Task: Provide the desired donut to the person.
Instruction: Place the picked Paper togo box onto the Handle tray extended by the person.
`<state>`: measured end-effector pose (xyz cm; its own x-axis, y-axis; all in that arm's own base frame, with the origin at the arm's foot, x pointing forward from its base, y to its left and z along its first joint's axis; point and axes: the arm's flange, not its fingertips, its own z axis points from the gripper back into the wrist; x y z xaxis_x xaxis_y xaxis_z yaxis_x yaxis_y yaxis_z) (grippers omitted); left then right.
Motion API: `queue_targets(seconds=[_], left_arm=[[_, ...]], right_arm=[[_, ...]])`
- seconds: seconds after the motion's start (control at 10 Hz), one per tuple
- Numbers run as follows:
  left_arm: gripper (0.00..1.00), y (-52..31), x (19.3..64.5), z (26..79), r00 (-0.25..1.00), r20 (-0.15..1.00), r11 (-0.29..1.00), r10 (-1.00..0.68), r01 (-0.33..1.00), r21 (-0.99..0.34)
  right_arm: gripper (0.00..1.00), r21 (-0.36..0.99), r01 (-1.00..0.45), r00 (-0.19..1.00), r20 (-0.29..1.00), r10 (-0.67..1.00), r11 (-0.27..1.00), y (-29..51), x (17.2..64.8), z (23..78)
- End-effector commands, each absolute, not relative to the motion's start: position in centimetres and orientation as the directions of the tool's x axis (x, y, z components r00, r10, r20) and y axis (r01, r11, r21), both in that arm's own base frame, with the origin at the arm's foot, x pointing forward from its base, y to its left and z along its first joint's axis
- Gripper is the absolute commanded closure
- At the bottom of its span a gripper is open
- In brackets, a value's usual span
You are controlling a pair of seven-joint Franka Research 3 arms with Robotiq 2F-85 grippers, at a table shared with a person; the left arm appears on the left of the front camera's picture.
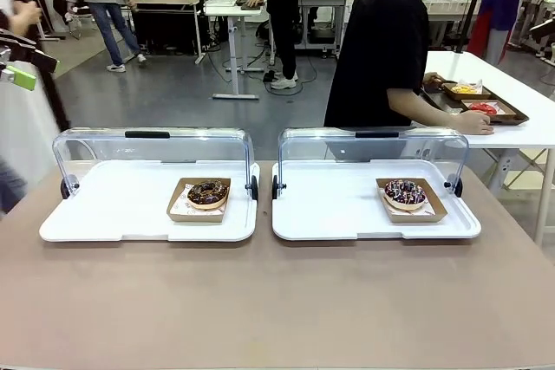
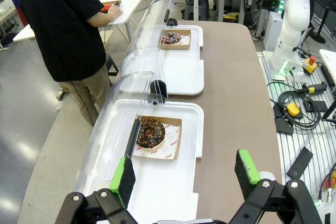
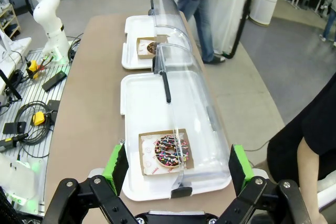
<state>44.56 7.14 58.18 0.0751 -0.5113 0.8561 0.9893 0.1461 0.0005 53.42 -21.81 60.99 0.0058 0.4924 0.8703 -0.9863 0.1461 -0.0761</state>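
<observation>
You have 2 white trays [image 1: 104, 214] [image 1: 347, 214] on the table [image 1: 260, 301], each with 1 clear lid [image 1: 156, 149] [image 1: 373, 146] raised along its far edge. You see 2 donuts [image 1: 208, 192] [image 1: 405, 193], 1 per tray, each on 1 brown card [image 1: 184, 208] [image 1: 429, 210]. 1 person [image 1: 386, 41] stands at the far edge.

Left gripper [image 2: 184, 174] with jaws spread wide above near white tray [image 2: 173, 192], chocolate donut [image 2: 150, 132] on brown card in that tray, sprinkled donut [image 2: 171, 38] in the farther tray beyond, person [image 2: 65, 30] beside the domed lids
</observation>
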Motion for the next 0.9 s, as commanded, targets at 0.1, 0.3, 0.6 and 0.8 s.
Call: queue_targets(seconds=[0.1, 0.3, 0.6, 0.8], left_arm=[[0.0, 7.08, 44.43, 58.44, 0.088, 0.862, 0.151, -0.499, 0.988, -0.014], [0.0, 7.08, 44.43, 58.44, 0.088, 0.862, 0.151, -0.499, 0.988, -0.014], [0.0, 7.08, 44.43, 58.44, 0.088, 0.862, 0.151, -0.499, 0.988, -0.014], [0.0, 7.08, 44.43, 58.44, 0.088, 0.862, 0.151, -0.499, 0.988, -0.014]], right_arm=[[0.0, -0.075, -0.987, 0.006, 0.869, 0.494, 0.145, -21.74, 53.45, 60.94], [0.0, -0.075, -0.987, 0.006, 0.869, 0.494, 0.145, -21.74, 53.45, 60.94], [0.0, -0.075, -0.987, 0.006, 0.869, 0.494, 0.145, -21.74, 53.45, 60.94], [0.0, -0.075, -0.987, 0.006, 0.869, 0.494, 0.145, -21.74, 53.45, 60.94]])
